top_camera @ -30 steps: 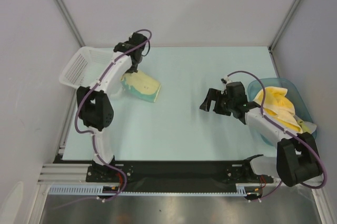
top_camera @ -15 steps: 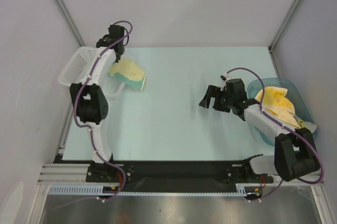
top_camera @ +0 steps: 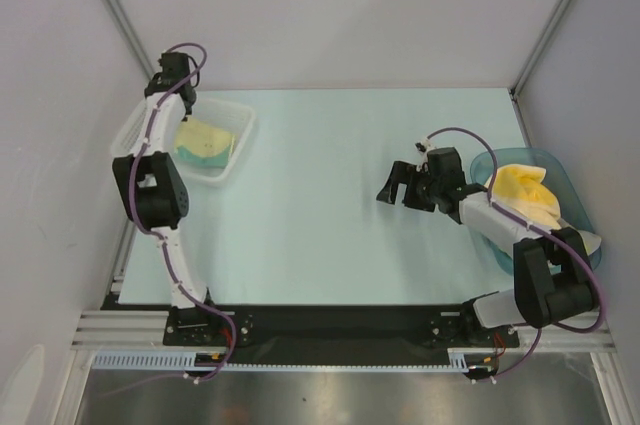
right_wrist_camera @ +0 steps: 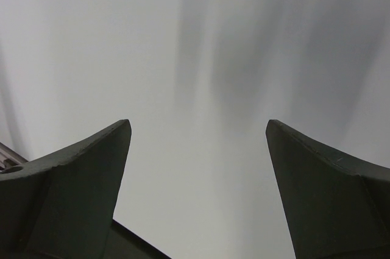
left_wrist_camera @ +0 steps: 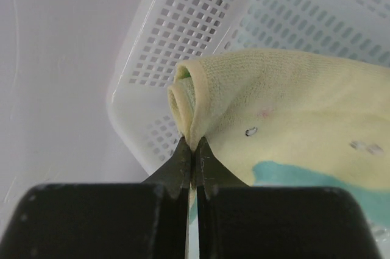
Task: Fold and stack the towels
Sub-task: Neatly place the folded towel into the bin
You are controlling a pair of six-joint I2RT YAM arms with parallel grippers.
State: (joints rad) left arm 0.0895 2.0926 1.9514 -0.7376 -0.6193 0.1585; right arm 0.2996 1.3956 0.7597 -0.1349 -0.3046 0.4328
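Towel: pale yellow terry with a teal patch along its lower part. One edge is rolled into a tight curl, and this curl is pinched at the tips of the left gripper, whose jaws are pressed together with only the cloth between them. From the grip the towel spreads forward and to the right of the fingertips. Its face carries a small dark ring-shaped mark, a faint pink fleck and two pale marks; all are too small to make out as letters or a figure.

Basket: white plastic with a square-mesh wall and floor, lying directly under and beyond the left gripper. In the top view the towel sits inside its rim; whether it rests on the floor or hangs from the grip cannot be told.

Right gripper: jaws spread wide and nothing between them, held above the table and well apart from the basket. Its wrist view shows the two dark fingers against a plain pale surface, with a dark strip and a bit of rail past its edge at the lower left.

Tub: blue and translucent, just behind the right gripper, beside that arm's forearm. It holds crumpled yellow towels, heaped and unfolded, which the right gripper does not touch.
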